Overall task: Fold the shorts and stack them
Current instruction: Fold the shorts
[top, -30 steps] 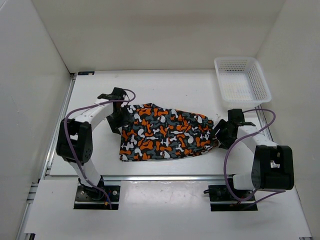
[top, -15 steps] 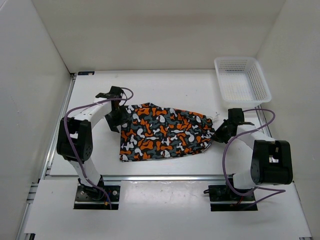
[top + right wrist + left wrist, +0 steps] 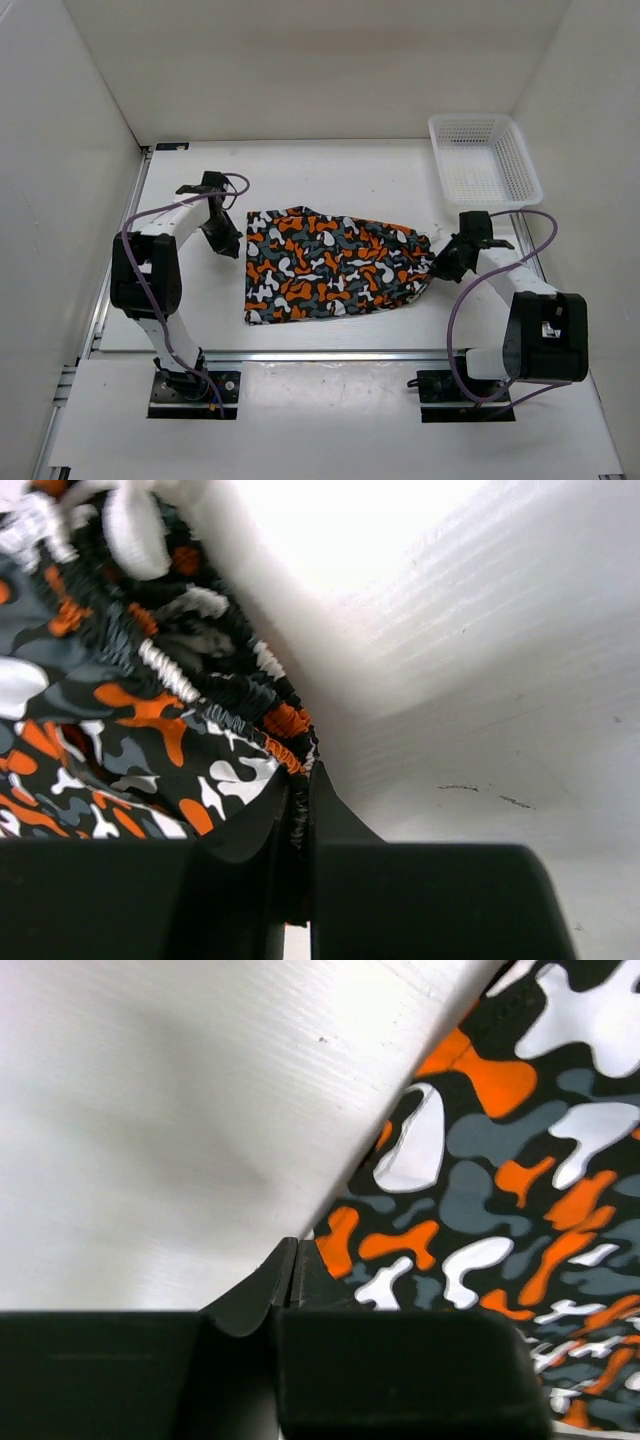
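Left gripper (image 3: 226,244): has drawn back off the orange, black, grey and white camouflage fabric shorts (image 3: 330,265); jaws pressed together, empty.
Right gripper (image 3: 437,268): clamped on the shorts' right end.
Shorts: flat, left of and nearer than white mesh basket (image 3: 485,160).

A white mesh basket (image 3: 485,160) sits on the far right corner of the white table (image 3: 350,180), with its right side just over the table's edge. Plain white walls (image 3: 300,60) close the table in at the left, the back and the right, and a silver metal rail (image 3: 330,354) runs along its near edge. At the table's far left corner there's a small dark fitting (image 3: 172,146), possibly a clamp, though it's too small to be sure.
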`<state>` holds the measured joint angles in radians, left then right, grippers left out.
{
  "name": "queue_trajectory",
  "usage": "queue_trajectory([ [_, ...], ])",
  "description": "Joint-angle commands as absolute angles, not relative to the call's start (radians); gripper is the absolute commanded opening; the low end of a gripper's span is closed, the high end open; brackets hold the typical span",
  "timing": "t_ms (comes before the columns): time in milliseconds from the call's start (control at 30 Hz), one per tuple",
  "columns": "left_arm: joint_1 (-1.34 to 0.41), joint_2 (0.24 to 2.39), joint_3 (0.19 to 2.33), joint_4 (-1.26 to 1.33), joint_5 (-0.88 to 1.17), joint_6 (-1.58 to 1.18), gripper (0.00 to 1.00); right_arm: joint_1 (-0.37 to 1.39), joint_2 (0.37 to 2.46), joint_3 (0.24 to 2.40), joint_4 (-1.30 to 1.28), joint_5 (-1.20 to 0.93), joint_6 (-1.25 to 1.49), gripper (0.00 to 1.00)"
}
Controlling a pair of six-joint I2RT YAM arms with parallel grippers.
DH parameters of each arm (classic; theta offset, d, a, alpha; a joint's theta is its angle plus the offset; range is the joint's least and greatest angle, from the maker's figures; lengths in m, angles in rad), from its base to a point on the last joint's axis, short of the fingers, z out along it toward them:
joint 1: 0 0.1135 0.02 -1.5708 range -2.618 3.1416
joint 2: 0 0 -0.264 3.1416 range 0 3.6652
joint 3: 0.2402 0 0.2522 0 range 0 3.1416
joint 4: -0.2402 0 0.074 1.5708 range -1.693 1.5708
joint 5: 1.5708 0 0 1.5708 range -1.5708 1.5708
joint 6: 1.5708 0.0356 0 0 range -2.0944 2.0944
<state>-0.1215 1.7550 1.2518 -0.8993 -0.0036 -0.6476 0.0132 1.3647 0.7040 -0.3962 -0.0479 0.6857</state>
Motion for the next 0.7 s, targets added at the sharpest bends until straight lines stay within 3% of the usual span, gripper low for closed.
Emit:
queue_trajectory([
  [0,-0.147,1.795,1.253,-0.864,0.034,-0.634,0.10,0.011,1.328,0.779,-0.449,0.012,0.637,0.00],
  [333,-0.186,1.884,1.229,-0.798,0.126,-0.618,0.10,0.035,1.307,0.870,-0.514,0.043,0.592,0.00],
  [533,-0.186,1.905,1.197,-0.769,0.146,-0.618,0.10,0.178,1.273,1.035,-0.590,0.155,0.583,0.00],
  [667,-0.186,1.896,1.197,-0.769,0.146,-0.618,0.10,0.382,1.310,1.187,-0.633,0.241,0.572,0.00],
])
